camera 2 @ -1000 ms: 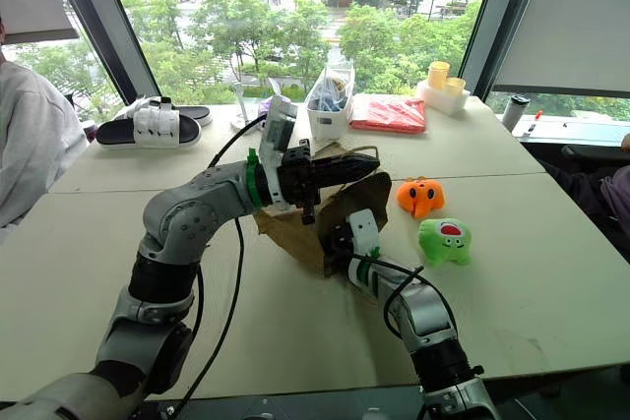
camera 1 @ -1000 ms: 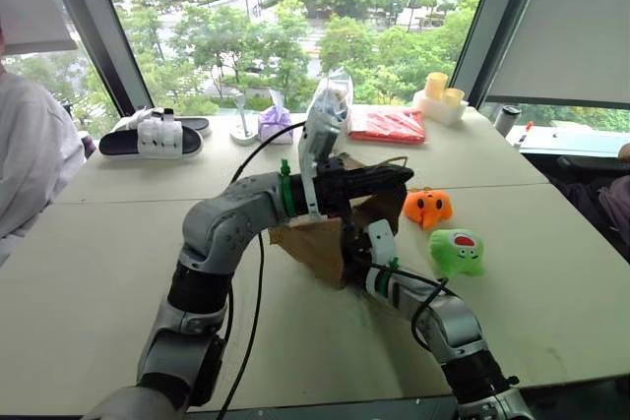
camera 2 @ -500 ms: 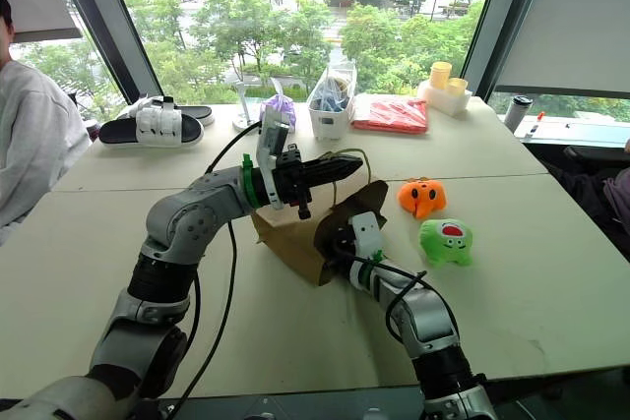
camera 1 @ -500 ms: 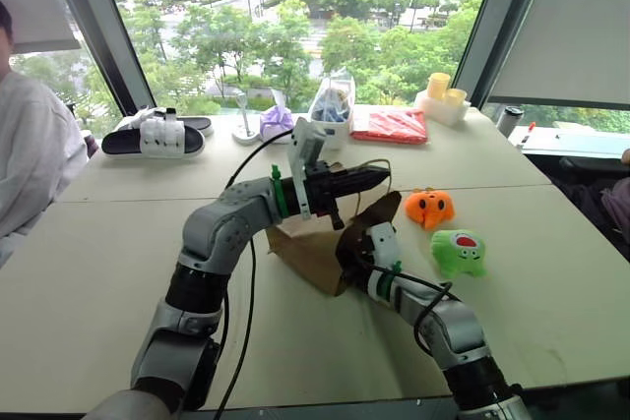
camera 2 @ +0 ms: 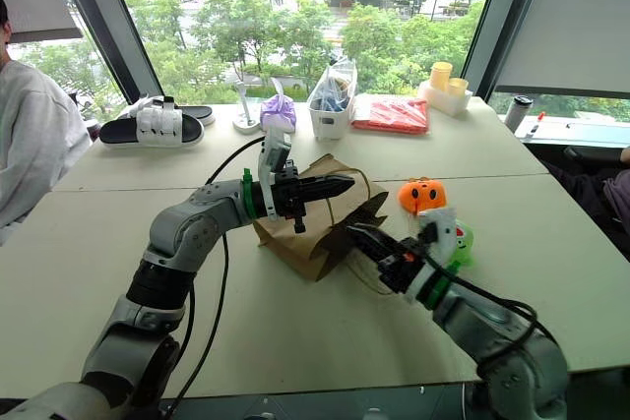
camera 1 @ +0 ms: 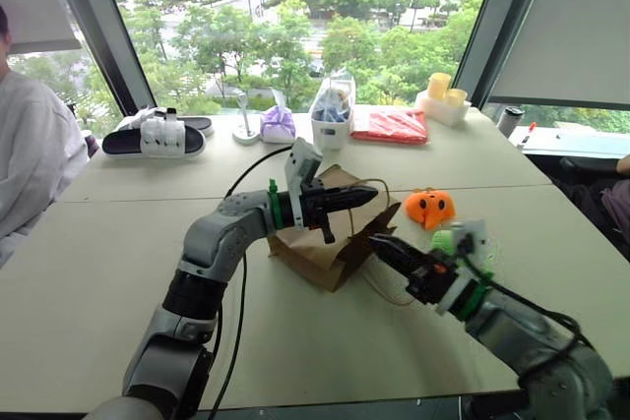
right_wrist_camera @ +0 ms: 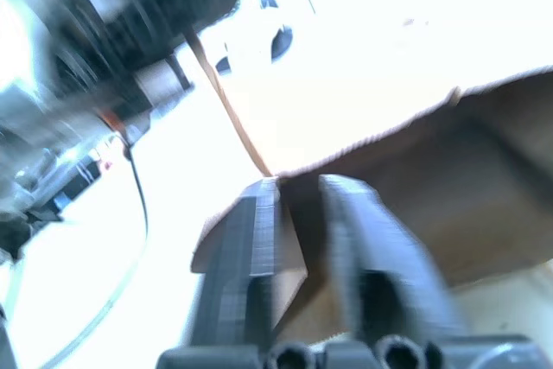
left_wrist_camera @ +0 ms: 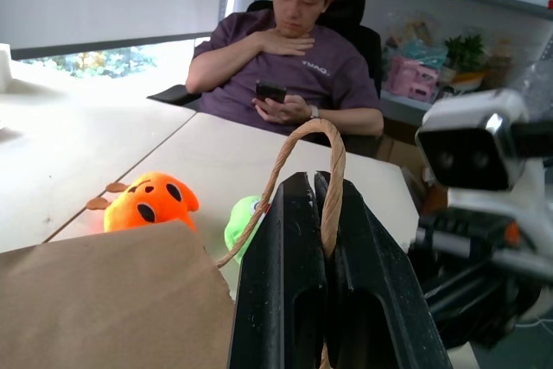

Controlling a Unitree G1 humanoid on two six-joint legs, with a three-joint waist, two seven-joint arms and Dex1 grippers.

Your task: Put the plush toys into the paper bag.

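**Q:** What were the grippers doing?

**A:** I saw my left gripper [left_wrist_camera: 320, 213] reaching level, clamped on a twisted-cord handle [left_wrist_camera: 313, 155] of the brown kraft paper bag [camera 1: 330, 233]. My right gripper [camera 1: 386, 247], fingers slightly apart, pointed at the bag's mouth.

**Q:** And the toys?

**A:** Orange plush [camera 1: 429, 207] and green plush [camera 2: 458, 238] lay beside the bag.

The green plush toy [camera 1: 445, 240] sits mostly hidden behind the right pincer [camera 1: 386, 247]. The paper bag [right_wrist_camera: 484, 170] is blurred and cut off at the right wrist view's edge.
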